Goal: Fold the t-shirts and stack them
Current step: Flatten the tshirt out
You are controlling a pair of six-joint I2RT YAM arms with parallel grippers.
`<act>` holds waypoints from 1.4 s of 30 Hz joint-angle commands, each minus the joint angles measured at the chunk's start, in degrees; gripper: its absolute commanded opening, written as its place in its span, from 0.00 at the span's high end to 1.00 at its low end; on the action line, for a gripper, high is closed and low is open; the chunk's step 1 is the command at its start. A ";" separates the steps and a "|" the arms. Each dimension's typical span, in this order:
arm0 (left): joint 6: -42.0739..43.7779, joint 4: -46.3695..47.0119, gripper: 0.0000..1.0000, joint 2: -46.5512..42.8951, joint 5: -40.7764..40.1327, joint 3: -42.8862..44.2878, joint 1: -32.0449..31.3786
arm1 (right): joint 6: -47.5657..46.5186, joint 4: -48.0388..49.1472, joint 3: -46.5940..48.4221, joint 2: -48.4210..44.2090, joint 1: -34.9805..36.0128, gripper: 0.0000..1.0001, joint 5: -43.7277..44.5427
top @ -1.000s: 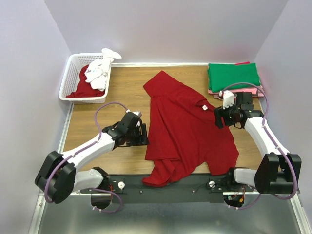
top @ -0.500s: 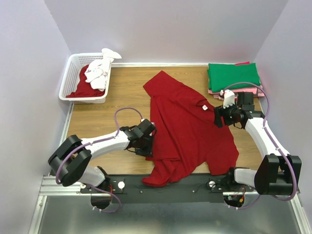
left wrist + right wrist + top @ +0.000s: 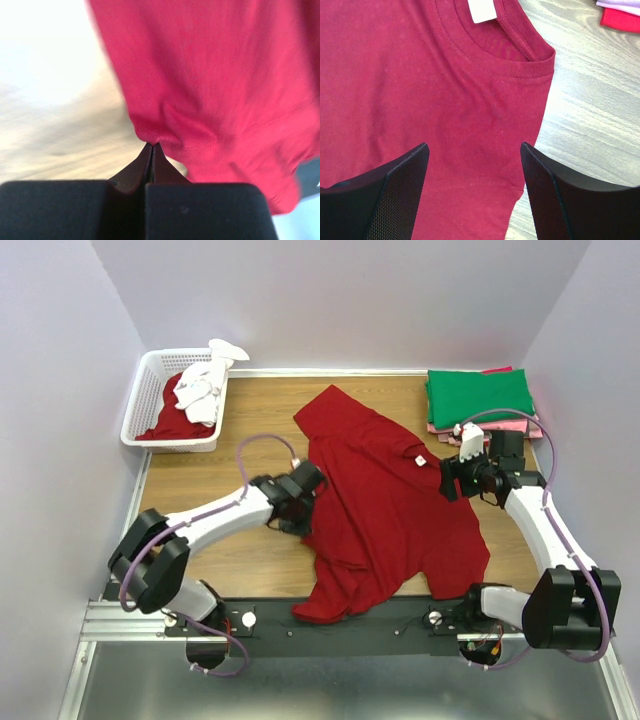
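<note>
While your left pincer [image 3: 151, 146] is pinched tight on an edge of the red shirt [image 3: 390, 510], your right pincer [image 3: 475, 150] hangs wide open, empty, near its blank white label [image 3: 481, 10].

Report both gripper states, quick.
Left gripper: shut on the edge of the dark red t-shirt.
Right gripper: open, holding nothing, above that shirt near its collar.

The overhead view is bright, even and sharp, with only soft, faint shadows on the bench [image 3: 250, 420]. The left wrist view is overexposed: the wood washes out to white on the left (grain lost), and the dark red t-shirt [image 3: 225, 75] looks soft, its left edge smeared. The right wrist view is crisp, with pale glare on the wood at right.
</note>
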 commanded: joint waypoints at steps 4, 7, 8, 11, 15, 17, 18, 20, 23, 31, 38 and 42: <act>10.89 -4.59 1.00 -5.21 -10.33 4.54 22.03 | 0.25 0.86 -0.88 -2.07 -0.51 0.20 -1.67; 12.13 -2.30 1.00 -4.51 -10.51 4.80 28.56 | 0.16 0.95 -0.97 -2.59 -0.51 0.20 -1.76; 11.87 -1.08 1.00 -3.99 -9.81 5.42 28.91 | 0.16 0.95 -0.88 -2.68 -0.51 0.20 -1.84; 11.43 -0.02 1.00 -1.70 -10.93 6.73 31.63 | 0.08 0.95 -1.06 -2.77 -0.51 0.19 -2.02; 10.38 1.21 0.98 -1.69 -11.21 6.39 38.74 | 0.08 0.95 -1.14 -3.12 -0.60 0.19 -2.28; 9.50 2.79 0.98 -2.57 -11.91 4.99 42.77 | 0.08 0.95 -1.14 -3.38 -0.60 0.19 -2.20; 9.15 3.41 0.98 -3.36 -11.74 4.37 44.11 | 0.08 0.95 -1.14 -3.47 -0.60 0.19 -2.37; 8.36 5.34 0.99 -3.45 -11.13 3.67 47.61 | -0.01 0.86 -1.14 -3.65 -0.60 0.19 -2.46; 7.65 7.27 0.98 -2.75 -9.90 2.35 49.74 | 0.08 0.86 -1.23 -3.56 -0.60 0.19 -2.54; 3.61 3.95 0.62 -4.23 -14.28 0.94 55.01 | -0.01 0.86 -1.41 -3.83 -0.60 0.19 -3.33; 3.78 2.54 0.43 -13.11 -9.74 0.67 58.88 | -0.19 0.86 -1.58 -2.77 -0.60 0.19 -4.56; 12.46 9.19 0.32 -21.96 5.70 -1.25 58.88 | -1.06 0.51 -1.41 -1.63 -0.60 0.18 -6.67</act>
